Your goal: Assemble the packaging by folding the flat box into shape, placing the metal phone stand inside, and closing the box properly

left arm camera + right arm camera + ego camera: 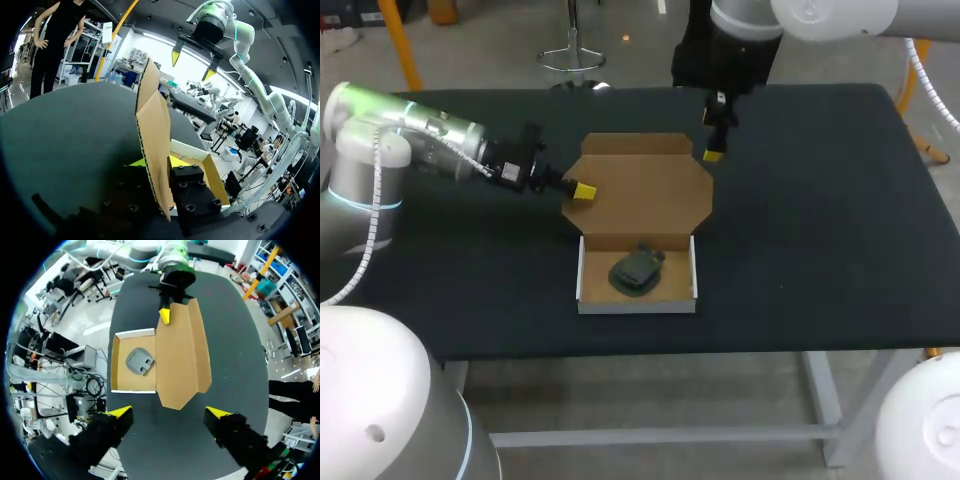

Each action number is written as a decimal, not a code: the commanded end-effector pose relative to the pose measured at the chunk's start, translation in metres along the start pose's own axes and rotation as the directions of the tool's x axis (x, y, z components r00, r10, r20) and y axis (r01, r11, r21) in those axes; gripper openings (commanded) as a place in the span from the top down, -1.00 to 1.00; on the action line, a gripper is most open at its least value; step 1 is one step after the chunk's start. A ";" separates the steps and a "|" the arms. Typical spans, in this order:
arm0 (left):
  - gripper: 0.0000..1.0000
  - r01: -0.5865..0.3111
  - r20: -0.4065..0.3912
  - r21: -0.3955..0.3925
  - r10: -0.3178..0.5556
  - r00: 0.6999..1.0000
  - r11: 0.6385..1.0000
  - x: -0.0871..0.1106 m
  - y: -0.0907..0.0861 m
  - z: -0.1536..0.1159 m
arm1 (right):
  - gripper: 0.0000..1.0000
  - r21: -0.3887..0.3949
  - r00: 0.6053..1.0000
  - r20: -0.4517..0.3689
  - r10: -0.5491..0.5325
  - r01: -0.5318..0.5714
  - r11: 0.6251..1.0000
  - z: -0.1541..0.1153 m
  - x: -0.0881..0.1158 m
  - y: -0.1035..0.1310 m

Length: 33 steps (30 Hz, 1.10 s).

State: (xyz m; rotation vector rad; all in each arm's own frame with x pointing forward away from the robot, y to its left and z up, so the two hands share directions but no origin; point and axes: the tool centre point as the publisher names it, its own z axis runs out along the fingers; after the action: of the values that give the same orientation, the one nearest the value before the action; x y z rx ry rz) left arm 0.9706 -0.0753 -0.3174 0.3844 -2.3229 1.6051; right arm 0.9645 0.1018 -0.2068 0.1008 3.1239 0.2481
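— Where is the box (638, 235)?
— In the middle of the desk (820, 250), on its black top; it is folded into shape and stands open; the tray (693, 270) is the part nearest the robot, white on the outside of its low walls, brown card inside.
— And the lid?
— The lid (650, 190) is swung back behind the tray, joined along the tray's far wall; plain brown corrugated card, its outer corners cut at a slant, a narrow flap creased along its far edge.
— The phone stand?
— The phone stand (637, 270) lies inside the tray, about the middle; dark grey, rounded, folded flat; it seems to touch none of the walls.
— The left pincer?
— The left pincer (582, 190) is at the lid's left edge; in its own wrist view the card stands edge-on between the two yellow tips, one on each face, but it is not yet clamped on the lid.
— The right one?
— The right pincer (716, 130) hangs above the lid's far right corner, touching nothing; its fingers are spread wide apart, with the box in plain sight below them.
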 end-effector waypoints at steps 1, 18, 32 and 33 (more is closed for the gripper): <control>0.60 -0.005 0.002 0.006 0.005 1.000 1.000 0.001 0.002 0.000 | -1.00 0.001 1.000 0.001 0.000 0.000 1.000 -0.002 0.002 -0.001; 0.72 -0.021 0.024 0.027 0.020 1.000 0.999 0.001 0.000 0.005 | -1.00 0.006 1.000 -0.002 -0.001 0.001 1.000 -0.002 0.002 0.002; 1.00 -0.131 0.000 0.037 0.131 0.991 0.991 0.013 -0.001 0.000 | -1.00 0.005 1.000 -0.001 0.000 0.000 1.000 -0.003 0.002 0.003; 1.00 -0.143 0.003 0.033 0.143 0.990 0.989 0.014 -0.001 -0.001 | -1.00 0.004 1.000 -0.001 0.000 0.000 1.000 -0.003 0.002 0.003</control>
State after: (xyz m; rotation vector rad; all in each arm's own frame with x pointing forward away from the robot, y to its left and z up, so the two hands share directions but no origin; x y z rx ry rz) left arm 0.9606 -0.0791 -0.3132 0.2345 -2.3647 1.7110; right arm 0.9629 0.1046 -0.2050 0.1016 3.1222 0.2440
